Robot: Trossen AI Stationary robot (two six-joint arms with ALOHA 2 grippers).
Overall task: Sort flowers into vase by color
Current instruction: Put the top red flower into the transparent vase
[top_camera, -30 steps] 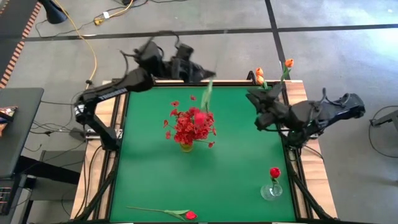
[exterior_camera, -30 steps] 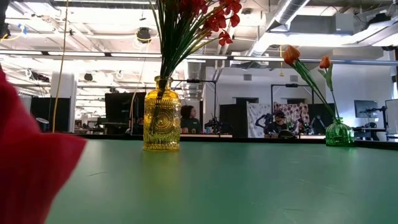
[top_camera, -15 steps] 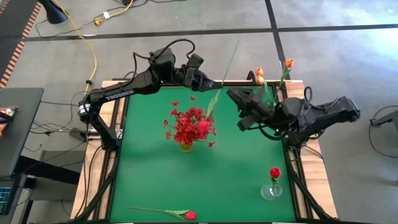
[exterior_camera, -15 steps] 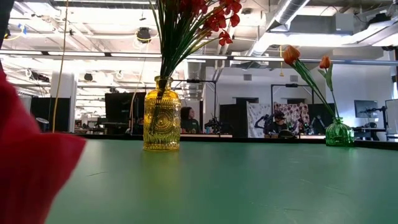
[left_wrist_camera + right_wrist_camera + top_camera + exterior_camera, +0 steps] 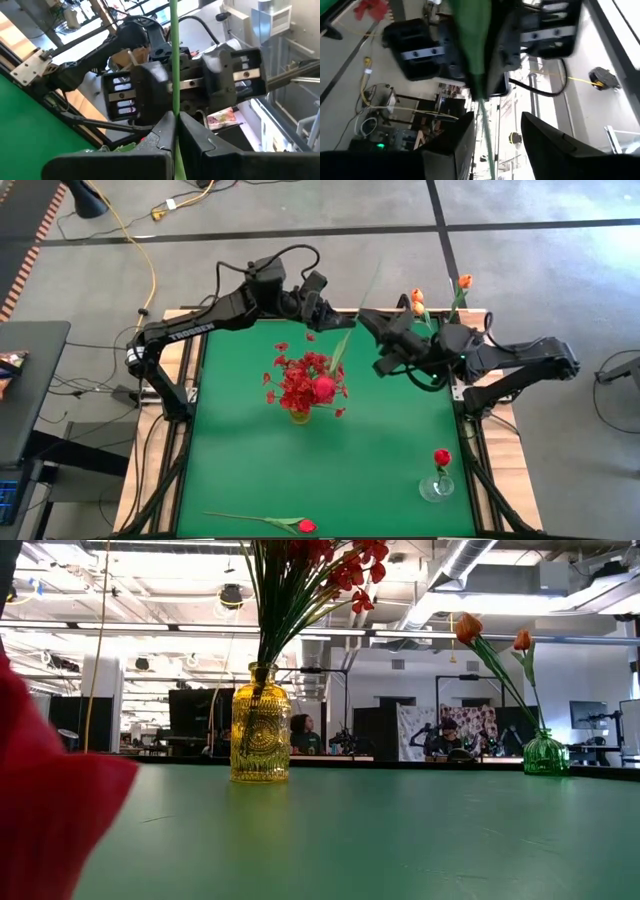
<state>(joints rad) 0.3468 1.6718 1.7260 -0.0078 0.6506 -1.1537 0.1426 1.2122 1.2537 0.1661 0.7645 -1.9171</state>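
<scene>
High view: green bench [image 5: 240, 460]; left gripper [image 5: 336, 320], jaws clamped on a flower stem [image 5: 343, 342] above the yellow vase [image 5: 300, 416]; right gripper [image 5: 372, 332], jaws apart around it. Workshop room beyond.

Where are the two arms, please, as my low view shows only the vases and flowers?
Observer: Both are above the far side of the table; the left gripper is shut on a flower stem.
Operator: And the right one?
Observer: The right gripper is open, its fingers either side of that same stem, not clamped.
Operator: Is anything left to sort?
Observer: One red flower lies loose at the table's near edge.
</scene>
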